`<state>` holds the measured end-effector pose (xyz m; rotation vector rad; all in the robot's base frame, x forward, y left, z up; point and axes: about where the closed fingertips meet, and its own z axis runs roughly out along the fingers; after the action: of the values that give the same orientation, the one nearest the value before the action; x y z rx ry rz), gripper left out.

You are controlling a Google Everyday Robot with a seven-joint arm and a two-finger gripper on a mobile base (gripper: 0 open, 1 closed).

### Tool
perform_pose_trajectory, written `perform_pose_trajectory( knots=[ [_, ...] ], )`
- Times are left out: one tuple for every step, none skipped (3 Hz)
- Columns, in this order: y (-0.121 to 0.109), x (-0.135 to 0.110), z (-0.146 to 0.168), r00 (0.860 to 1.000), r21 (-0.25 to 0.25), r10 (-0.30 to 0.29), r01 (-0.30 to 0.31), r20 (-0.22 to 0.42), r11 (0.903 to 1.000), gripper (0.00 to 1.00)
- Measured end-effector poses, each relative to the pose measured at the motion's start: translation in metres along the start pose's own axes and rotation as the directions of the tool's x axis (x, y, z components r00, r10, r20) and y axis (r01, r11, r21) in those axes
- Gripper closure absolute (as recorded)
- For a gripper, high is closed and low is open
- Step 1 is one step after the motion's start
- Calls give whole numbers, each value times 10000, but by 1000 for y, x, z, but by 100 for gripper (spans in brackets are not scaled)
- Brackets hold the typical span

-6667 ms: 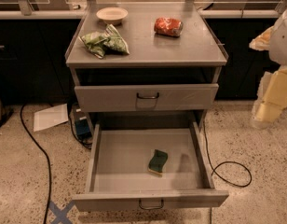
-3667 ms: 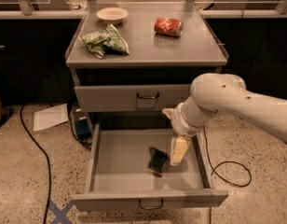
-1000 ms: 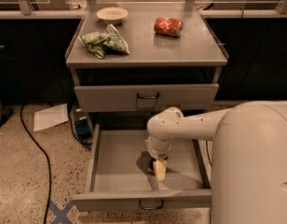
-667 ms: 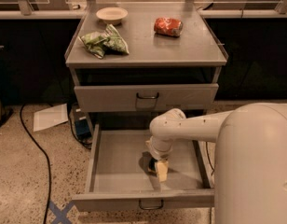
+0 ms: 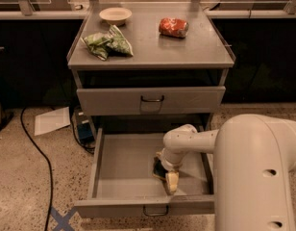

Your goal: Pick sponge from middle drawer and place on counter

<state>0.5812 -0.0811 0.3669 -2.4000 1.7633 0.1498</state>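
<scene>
The middle drawer (image 5: 124,163) is pulled open below the cart. The sponge (image 5: 159,169) lies on its floor right of centre; only a dark edge shows, the rest is hidden under my wrist. My gripper (image 5: 170,178) is down inside the drawer, right on the sponge. My white arm (image 5: 256,172) reaches in from the lower right and hides the drawer's right front corner. The counter (image 5: 153,49) is the grey cart top above, with low rims.
On the counter lie a green-and-white snack bag (image 5: 108,42), a small pale bowl (image 5: 115,16) and a red can (image 5: 173,27). The upper drawer (image 5: 150,100) is closed. A black cable (image 5: 37,148), a sheet of paper (image 5: 52,121) and blue tape (image 5: 61,220) are on the floor at left.
My gripper came in from the right and went down onto the sponge. Over the last second it has only edged slightly toward the drawer front. The sponge stays on the drawer floor.
</scene>
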Motion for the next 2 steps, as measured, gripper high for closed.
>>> perform_pose_trajectory(
  knots=[
    [-3,15,42,9999,-56,-37,38,94,10000,0],
    [-3,15,42,9999,-57,-37,38,94,10000,0]
  ],
)
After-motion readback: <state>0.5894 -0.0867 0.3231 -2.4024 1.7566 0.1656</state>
